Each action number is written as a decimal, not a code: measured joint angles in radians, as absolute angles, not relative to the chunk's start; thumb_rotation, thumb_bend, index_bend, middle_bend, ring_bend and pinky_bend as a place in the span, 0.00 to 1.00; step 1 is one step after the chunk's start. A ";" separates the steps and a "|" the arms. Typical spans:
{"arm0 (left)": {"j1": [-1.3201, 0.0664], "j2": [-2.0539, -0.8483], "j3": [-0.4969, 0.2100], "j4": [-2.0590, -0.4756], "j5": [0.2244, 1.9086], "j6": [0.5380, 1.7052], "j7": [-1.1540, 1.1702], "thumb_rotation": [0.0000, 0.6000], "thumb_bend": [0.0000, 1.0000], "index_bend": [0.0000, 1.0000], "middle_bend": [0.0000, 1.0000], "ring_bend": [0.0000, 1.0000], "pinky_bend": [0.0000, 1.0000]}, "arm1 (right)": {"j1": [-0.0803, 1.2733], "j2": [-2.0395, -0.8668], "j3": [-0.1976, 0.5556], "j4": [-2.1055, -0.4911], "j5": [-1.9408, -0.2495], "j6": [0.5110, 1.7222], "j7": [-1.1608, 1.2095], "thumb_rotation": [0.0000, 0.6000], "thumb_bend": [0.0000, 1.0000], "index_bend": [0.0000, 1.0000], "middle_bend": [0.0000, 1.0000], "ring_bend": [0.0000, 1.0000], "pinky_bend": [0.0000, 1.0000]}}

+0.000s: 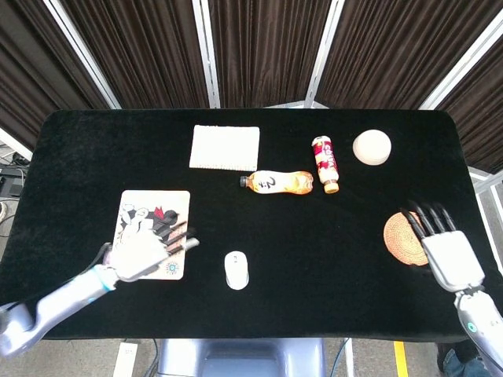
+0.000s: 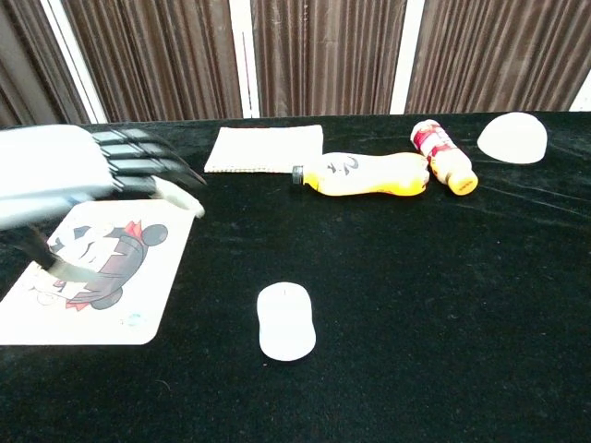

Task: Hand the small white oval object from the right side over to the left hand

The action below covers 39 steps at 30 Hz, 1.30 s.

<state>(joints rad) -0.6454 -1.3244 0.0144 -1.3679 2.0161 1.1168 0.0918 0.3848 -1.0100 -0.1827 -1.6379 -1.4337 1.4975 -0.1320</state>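
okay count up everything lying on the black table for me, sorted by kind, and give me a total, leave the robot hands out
Bottles: 2, the orange bottle and the red-labelled bottle.
White oval object: 1.
White round object: 1.
White cloth: 1.
Cartoon card: 1.
Woven coaster: 1.
Total: 7.

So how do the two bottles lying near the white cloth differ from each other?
The orange bottle is longer and lies roughly across the table, its dark cap toward the white cloth. The red-labelled bottle is shorter and lies along the table's depth, its orange cap toward the robot. The orange bottle has a pale label with a dark mark; the other's label is red and white. Both lie on their sides, untouched by either robot hand.
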 measured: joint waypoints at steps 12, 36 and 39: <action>-0.866 -1.562 0.023 -1.207 2.017 0.914 0.020 1.00 0.00 0.19 0.06 0.08 0.08 | 0.234 -1.014 -0.145 -1.706 -1.378 1.551 -0.116 1.00 0.00 0.00 0.00 0.00 0.00; -1.107 -1.703 0.096 -1.090 1.999 0.821 -0.059 1.00 0.07 0.55 0.48 0.43 0.42 | 0.163 -1.023 -0.036 -1.685 -1.320 1.496 -0.140 1.00 0.00 0.00 0.00 0.00 0.00; -1.113 -1.695 0.114 -1.084 2.001 0.832 -0.057 1.00 0.07 0.58 0.49 0.44 0.43 | 0.158 -1.026 -0.028 -1.684 -1.324 1.488 -0.143 1.00 0.00 0.00 0.00 0.00 0.00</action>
